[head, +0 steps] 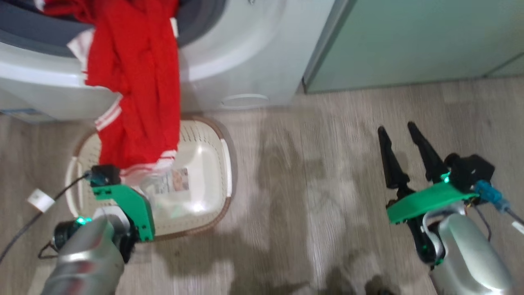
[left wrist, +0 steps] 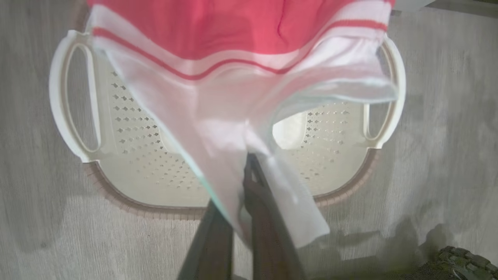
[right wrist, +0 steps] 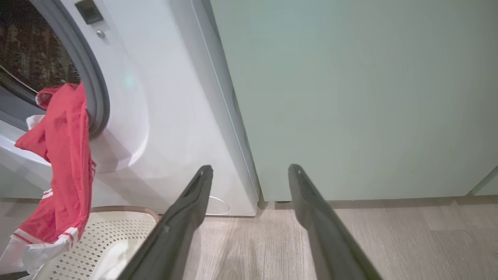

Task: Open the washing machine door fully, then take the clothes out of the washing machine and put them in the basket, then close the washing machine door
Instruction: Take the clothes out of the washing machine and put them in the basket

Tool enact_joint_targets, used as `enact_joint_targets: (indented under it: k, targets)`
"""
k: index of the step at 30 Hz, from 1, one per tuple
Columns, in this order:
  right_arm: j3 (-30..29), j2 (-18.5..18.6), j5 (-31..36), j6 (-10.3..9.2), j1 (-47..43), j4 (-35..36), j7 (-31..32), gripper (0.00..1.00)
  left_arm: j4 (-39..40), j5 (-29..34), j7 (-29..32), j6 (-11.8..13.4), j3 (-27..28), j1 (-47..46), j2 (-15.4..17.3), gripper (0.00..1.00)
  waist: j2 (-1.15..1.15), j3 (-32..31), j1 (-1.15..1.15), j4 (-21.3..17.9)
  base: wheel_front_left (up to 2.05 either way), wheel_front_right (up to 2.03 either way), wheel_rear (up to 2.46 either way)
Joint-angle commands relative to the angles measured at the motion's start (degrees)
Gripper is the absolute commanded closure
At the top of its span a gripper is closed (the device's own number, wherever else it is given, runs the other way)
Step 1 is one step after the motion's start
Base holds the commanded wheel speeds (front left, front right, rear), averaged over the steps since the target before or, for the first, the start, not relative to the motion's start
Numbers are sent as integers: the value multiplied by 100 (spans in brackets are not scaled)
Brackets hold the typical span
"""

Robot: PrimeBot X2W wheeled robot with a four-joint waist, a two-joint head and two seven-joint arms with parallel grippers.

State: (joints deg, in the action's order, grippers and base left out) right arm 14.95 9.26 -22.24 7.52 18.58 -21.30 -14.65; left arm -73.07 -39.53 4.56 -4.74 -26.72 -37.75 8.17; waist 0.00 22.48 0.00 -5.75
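Red clothes [head: 135, 82] limp over perforated cream basket [head: 201, 141], hem in left gripper [left wrist: 251, 171]

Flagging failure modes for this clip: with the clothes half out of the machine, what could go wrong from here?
1. The left gripper is shut on only the white hem of the clothes; it might slip free.
2. Their top end lies over the grey seal of the machine, so pulling could snag there.
3. They hang over the machine-side edge of the basket and might land on the rim if dropped now.
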Motion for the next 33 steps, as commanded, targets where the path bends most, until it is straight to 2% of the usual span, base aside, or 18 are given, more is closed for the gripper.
enact_joint_targets:
  k: [1, 5, 10, 11, 12, 13, 14, 15, 28, 33]
  targets:
    - [63, 13, -2, -3, 81, 194, -35, 0, -6, -53, -107, 96, 193, -85, 261, 100, 0, 389, 0, -193, 0, 0, 0]
    - [33, -10, 20, -3, 210, 235, -35, 0, -46, -196, -195, 198, 339, -182, 317, 100, 0, 611, 0, -299, 0, 0, 0]
    - [-23, -31, 30, -3, 234, 212, -35, 0, -71, -285, -402, 288, 420, -92, 350, 100, 0, 589, 0, -352, 0, 0, 0]
    - [-36, -33, 30, -3, 220, 201, -35, 0, -73, -308, -487, 285, 442, -61, 341, 76, 0, 546, 0, -345, 0, 0, 0]
    - [-43, -38, 32, -3, 203, 190, -35, 0, -75, -321, -571, 284, 453, -22, 336, 56, 0, 493, 0, -338, 0, 0, 0]
    - [-44, -44, 33, -3, 184, 180, -35, 0, -77, -330, -631, 279, 458, 23, 332, 44, 0, 432, 0, -329, 0, 0, 0]
    - [-45, -48, 33, -3, 160, 171, -35, 0, -79, -349, -697, 283, 474, 67, 330, 10, 0, 362, 0, -314, 0, 0, 0]
    - [-43, -51, 32, -3, 134, 160, -35, 0, -81, -350, -781, 283, 472, 114, 322, 0, 0, 293, 0, -301, 0, 0, 0]
    - [8, 37, -11, -3, -335, 64, -35, 0, -85, -342, -1784, -37, 428, 574, 320, 0, 0, -821, 0, -70, 0, 0, 0]
    - [-17, 54, -43, -3, -571, 31, -35, 0, 99, -277, -1943, -157, 433, 773, 387, 0, 0, -1264, 0, -2, 0, 0, 0]
